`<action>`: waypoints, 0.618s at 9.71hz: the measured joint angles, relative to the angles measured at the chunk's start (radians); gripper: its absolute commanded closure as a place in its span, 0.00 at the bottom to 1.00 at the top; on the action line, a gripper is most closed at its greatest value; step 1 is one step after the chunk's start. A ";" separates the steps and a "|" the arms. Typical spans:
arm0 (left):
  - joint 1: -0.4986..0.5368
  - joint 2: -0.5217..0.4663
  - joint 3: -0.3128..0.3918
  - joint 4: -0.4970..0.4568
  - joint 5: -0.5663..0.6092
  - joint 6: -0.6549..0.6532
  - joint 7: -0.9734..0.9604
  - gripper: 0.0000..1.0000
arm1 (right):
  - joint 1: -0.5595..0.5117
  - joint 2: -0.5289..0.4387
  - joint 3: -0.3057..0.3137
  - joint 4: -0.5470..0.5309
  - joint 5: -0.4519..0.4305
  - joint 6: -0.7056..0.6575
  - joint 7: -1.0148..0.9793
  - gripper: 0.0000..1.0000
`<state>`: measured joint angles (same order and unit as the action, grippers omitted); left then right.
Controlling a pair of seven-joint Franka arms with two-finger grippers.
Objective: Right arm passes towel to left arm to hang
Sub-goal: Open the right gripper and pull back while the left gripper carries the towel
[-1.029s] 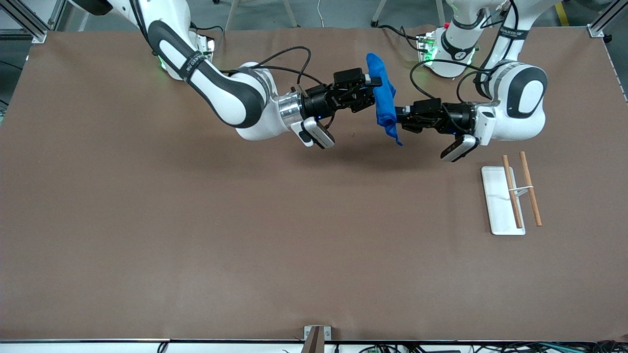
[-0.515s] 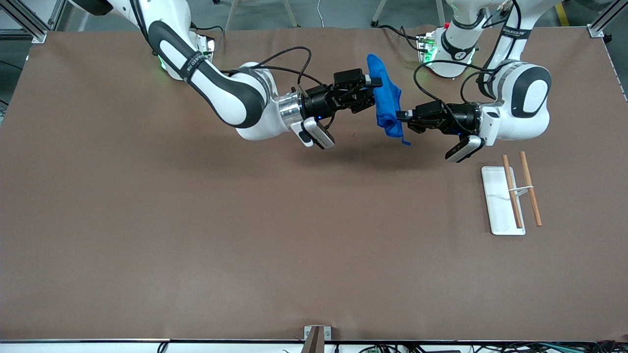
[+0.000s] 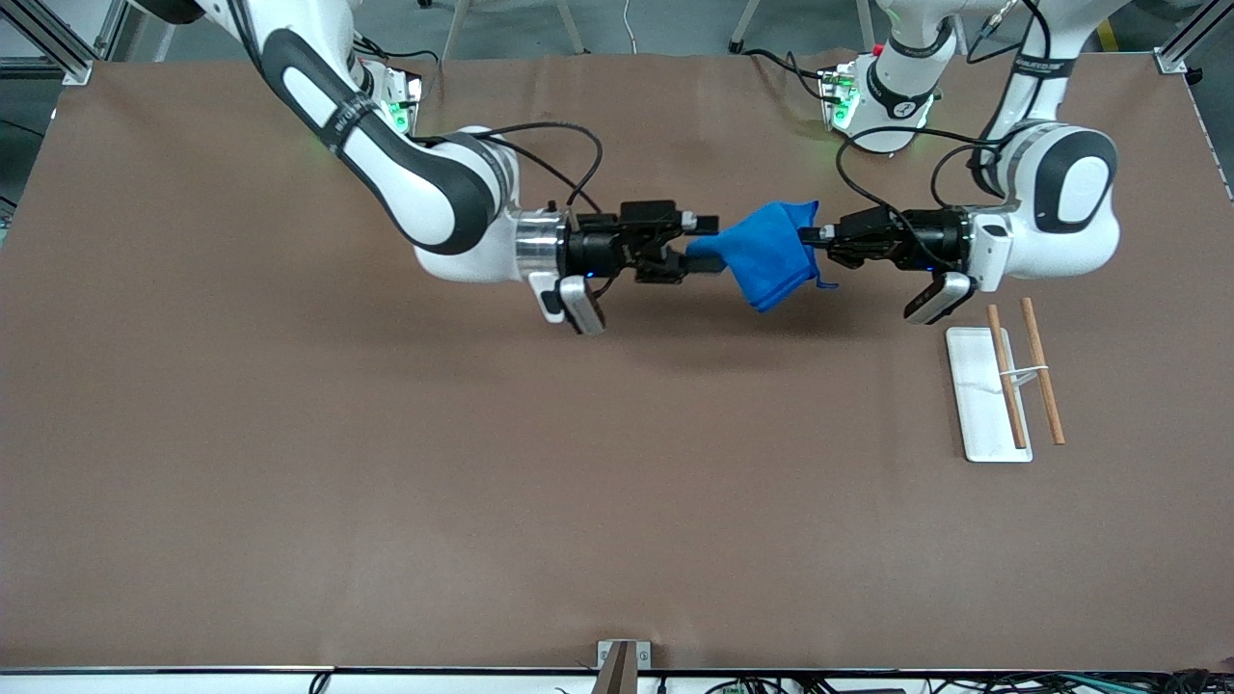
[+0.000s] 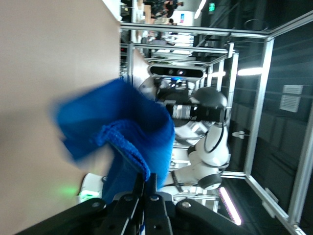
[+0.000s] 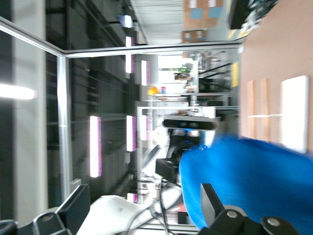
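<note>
The towel (image 3: 768,253) hangs in the air over the desk (image 3: 386,463), nearer the edge where the arm bases stand, stretched between the two pincers. The left pincer (image 3: 818,234) is clamped on the towel's corner, while the right pincer (image 3: 702,243) has its fingers apart around the towel's other end. A white tray (image 3: 979,405) with two wooden rods (image 3: 1044,386) lies near the left arm's end of the desk

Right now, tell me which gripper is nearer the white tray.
Left. The left gripper, shut on the towel, hangs close to the white tray; the open right gripper sits farther toward the right arm's end.
</note>
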<state>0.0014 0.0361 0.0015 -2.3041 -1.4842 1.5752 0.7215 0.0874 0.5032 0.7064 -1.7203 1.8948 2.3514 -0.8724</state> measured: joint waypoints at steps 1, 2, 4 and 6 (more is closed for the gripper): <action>0.001 0.003 0.041 0.028 0.082 0.003 -0.006 1.00 | -0.022 -0.006 -0.031 -0.007 -0.115 0.014 0.048 0.00; 0.002 0.010 0.086 0.065 0.182 0.003 -0.008 1.00 | -0.031 -0.008 -0.093 -0.017 -0.221 0.014 0.080 0.00; 0.007 0.042 0.168 0.161 0.415 0.006 -0.015 1.00 | -0.041 -0.016 -0.248 -0.060 -0.436 -0.008 0.106 0.00; 0.012 0.087 0.245 0.274 0.615 0.010 -0.020 1.00 | -0.046 -0.027 -0.379 -0.077 -0.708 -0.035 0.128 0.00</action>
<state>0.0137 0.1236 0.2462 -2.0306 -0.8690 1.5857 0.7018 0.0412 0.4761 0.3272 -1.7976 1.1873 2.3166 -0.7441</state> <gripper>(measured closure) 0.982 0.000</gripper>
